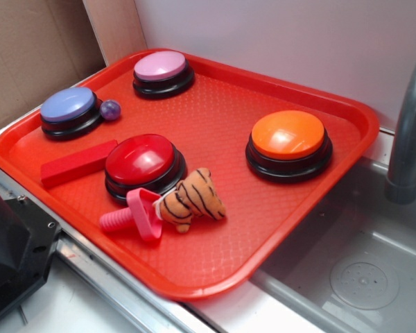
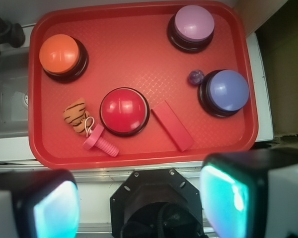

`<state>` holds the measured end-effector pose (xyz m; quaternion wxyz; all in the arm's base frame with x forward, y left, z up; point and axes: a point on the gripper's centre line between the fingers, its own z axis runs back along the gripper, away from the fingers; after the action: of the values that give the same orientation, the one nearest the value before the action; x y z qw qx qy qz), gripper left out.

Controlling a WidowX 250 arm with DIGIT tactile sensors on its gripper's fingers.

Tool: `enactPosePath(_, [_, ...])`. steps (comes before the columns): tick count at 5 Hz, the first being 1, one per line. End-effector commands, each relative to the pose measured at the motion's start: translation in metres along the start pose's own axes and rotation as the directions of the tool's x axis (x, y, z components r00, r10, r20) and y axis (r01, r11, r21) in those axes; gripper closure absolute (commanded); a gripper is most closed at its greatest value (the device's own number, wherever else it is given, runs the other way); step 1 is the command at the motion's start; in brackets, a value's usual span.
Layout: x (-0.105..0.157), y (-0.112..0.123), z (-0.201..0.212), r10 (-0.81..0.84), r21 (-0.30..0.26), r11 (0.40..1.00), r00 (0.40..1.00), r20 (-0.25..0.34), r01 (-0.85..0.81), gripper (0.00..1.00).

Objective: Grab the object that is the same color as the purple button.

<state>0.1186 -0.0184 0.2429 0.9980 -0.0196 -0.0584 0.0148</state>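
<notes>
The small purple ball (image 1: 110, 109) is lying on the red tray (image 1: 215, 132), touching or almost touching the side of the blue-purple button (image 1: 69, 111). It is sitting on the side of this button that faces the pale purple button (image 1: 163, 72), with open tray floor between the ball and that second button. The flat red bar (image 1: 77, 163) and the pink screw toy (image 1: 133, 215) are lying well apart from the ball, on the other side of the blue-purple button and near the red button (image 1: 144, 164).

The claw (image 2: 139, 198) is hanging high above the near edge of the tray, and in the wrist view its two fingers (image 2: 228, 198) are standing wide apart. It is holding nothing.

I am judging that the ball is very light, hard and smooth, because it is shining and looking a little see-through. Such a round thing is likely to roll or to jump out if the fingers are pressing it off its middle. The tray floor has a fine pattern, which may be slowing a roll only a little. The best place to take hold is across its widest part, low down. One finger has to go on the free side and the other along the button, where the gap is very narrow. So turning the fingers to close parallel to the rim of the button seems safer.
</notes>
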Motion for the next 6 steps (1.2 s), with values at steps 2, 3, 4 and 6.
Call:
enactPosePath(2, [0.014, 0.011, -0.014, -0.129, 0.015, 0.992, 0.992, 0.006, 0.129, 0.0])
enactPosePath(3, [0.024, 0.025, -0.031, -0.265, 0.021, 0.964, 0.964, 0.006, 0.265, 0.0])
enactPosePath(4, [0.036, 0.037, -0.05, -0.388, 0.015, 0.922, 0.922, 0.003, 0.388, 0.0])
enactPosePath(6, [0.061, 0.062, -0.091, -0.583, -0.031, 0.811, 0.811, 0.043, 0.584, 0.0])
